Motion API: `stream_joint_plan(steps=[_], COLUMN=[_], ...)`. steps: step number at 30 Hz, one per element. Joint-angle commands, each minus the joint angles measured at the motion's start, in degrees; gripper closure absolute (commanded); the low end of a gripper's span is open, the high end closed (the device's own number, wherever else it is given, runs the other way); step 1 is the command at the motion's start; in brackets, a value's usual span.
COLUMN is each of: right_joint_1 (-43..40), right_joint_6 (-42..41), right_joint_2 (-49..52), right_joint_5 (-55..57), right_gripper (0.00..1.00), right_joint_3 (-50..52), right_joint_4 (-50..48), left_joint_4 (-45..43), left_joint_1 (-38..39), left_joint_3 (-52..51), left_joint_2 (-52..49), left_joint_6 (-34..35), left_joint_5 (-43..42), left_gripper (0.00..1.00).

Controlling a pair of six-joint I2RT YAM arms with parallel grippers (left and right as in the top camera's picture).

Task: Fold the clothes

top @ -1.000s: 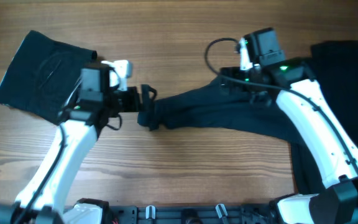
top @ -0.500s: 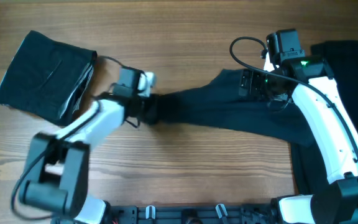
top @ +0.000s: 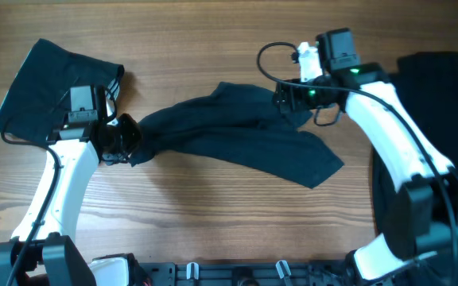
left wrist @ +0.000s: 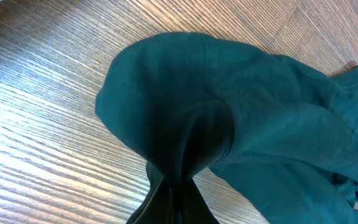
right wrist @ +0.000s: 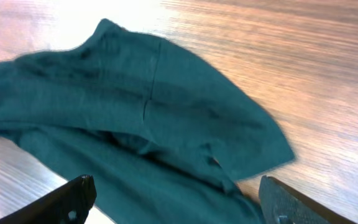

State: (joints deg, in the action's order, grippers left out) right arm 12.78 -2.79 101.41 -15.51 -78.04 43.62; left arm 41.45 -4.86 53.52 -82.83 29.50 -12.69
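The soft, dark navy shirt-like garment (top: 237, 135) lies rumpled across the middle of the wooden bench (top: 213, 222), its end nearest the left edge pinched tight in the left end effector (left wrist: 171, 198), seemingly to pull it flat, while the right end effector (right wrist: 176, 190) hangs spread above it.

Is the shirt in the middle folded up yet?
No. The middle shirt lies rumpled and stretched out, one end bunched in the left gripper.

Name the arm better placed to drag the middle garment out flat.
Left, most likely. The left gripper is shut on the bunched end of the middle garment, and its wrist view shows cloth pinched between the fingers. The right gripper hangs open over the other end, holding nothing.
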Motion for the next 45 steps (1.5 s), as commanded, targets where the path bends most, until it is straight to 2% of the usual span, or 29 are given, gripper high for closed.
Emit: stream_joint_plan(steps=[1,2,6,8,11,12,13,14,18,21,22,23,25,26,27,31,34,36,39,45], right_joint_1=[0.57,0.57,0.55,0.57,0.57,0.57,0.57,0.57,0.55,1.38,2.1,2.86,3.85,3.91,3.74,2.32,0.28,-0.26,-0.26,-0.02], right_joint_6=[1.18,0.37,-1.66,-1.68,-1.77,-1.9,-1.9,-1.9,-1.92,-3.48,-3.87,-3.87,-2.36,-1.66,-1.81,-8.52,-14.47,-12.26,-5.49,-8.37], right_joint_2=[7.04,8.37,10.91,11.15,13.75,15.06,15.39,15.23,11.65,10.56,10.56,10.56,10.71,10.69,10.69,10.69,10.71,10.69,10.78,16.92], right_joint_5=[-0.26,0.96,3.93,3.91,3.87,3.63,3.45,3.45,3.72,-1.57,-4.87,-6.01,-5.09,-2.4,4.22,22.93,26.91,21.62,1.73,-8.83], right_gripper=[0.27,0.33,0.36,0.33,0.33,0.41,0.65,0.96,0.96,0.96,0.87,0.53,0.38,0.16,0.0,0.0,0.0,0.0,0.01,0.05], right_joint_3=[-0.26,-0.26,-0.26,-0.22,-0.22,-0.22,-0.22,-0.35,-5.92,-17.73,-18.78,-18.82,-18.82,-18.82,-18.82,-18.58,-16.55,-16.24,-16.2,-16.0], right_joint_4=[-1.64,-2.12,-3.19,-3.76,-4.15,-4.15,-4.2,-4.66,-9.25,-24.15,-30.23,-32.59,-29.03,-24.87,-16.68,9.68,18.53,17.42,9.68,2.27], left_joint_4=[0.07,0.04,-0.02,-0.02,-0.02,-0.02,-0.02,-0.02,-0.22,-1.92,-3.06,-4.28,-6.78,-7.5,-8.55,-10.62,-11.32,-13.62,-14.75,-14.73], left_joint_1=[0.26,0.26,0.26,0.26,0.26,0.26,0.26,0.26,0.26,0.26,0.26,0.26,0.26,0.26,0.26,0.26,0.26,0.26,0.66,5.29], left_joint_3=[0.07,0.07,0.07,0.07,0.07,0.07,0.07,0.07,0.07,0.07,0.07,0.07,0.07,0.07,0.07,0.07,0.07,0.07,0.07,0.07], left_joint_2=[0.15,0.15,0.15,0.15,0.15,0.15,0.15,0.15,0.15,0.15,0.15,0.15,0.15,0.15,0.15,0.15,0.15,0.15,0.15,0.15], left_joint_6=[0.79,0.79,0.79,0.79,0.79,0.79,0.79,0.79,0.79,0.81,0.81,0.81,0.83,0.83,0.83,0.83,0.79,0.79,0.76,0.35], left_joint_5=[0.35,0.33,0.35,0.33,0.33,0.35,0.35,0.35,0.33,0.33,0.33,0.33,0.33,0.33,0.33,0.33,-0.63,-3.82,-4.42,-2.86], left_gripper=[0.96,0.96,0.96,0.96,0.95,0.95,0.95,0.95,0.95,0.95,0.93,0.9,0.83,0.81,0.76,0.73,0.73,0.82,0.76,0.71])
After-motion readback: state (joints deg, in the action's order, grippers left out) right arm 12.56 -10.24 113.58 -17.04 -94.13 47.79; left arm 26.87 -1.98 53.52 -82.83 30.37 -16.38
